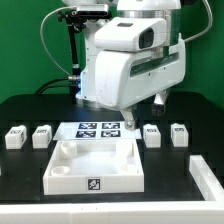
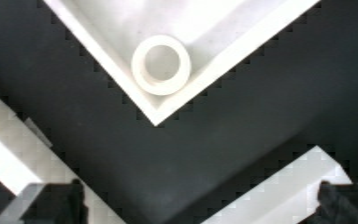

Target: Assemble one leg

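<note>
Several small white legs with tags stand in a row on the black table: two at the exterior view's left (image 1: 14,137) (image 1: 42,135) and two at its right (image 1: 152,134) (image 1: 180,134). My gripper (image 1: 128,119) hangs high over the table near the front right corner of the big white tray-like piece (image 1: 60,178), touching none of the legs. In the wrist view my gripper (image 2: 197,205) is open and empty, with one dark fingertip (image 2: 51,205) at each side. A corner of the tray with its round socket (image 2: 162,63) lies ahead of it. No leg shows in the wrist view.
The marker board (image 1: 98,128) lies flat behind the tray, partly hidden by my hand in the exterior view. A white piece (image 1: 206,176) sits at the front of the exterior view's right. White bands (image 2: 282,185) cross the black table near my fingertips; I cannot tell what they belong to.
</note>
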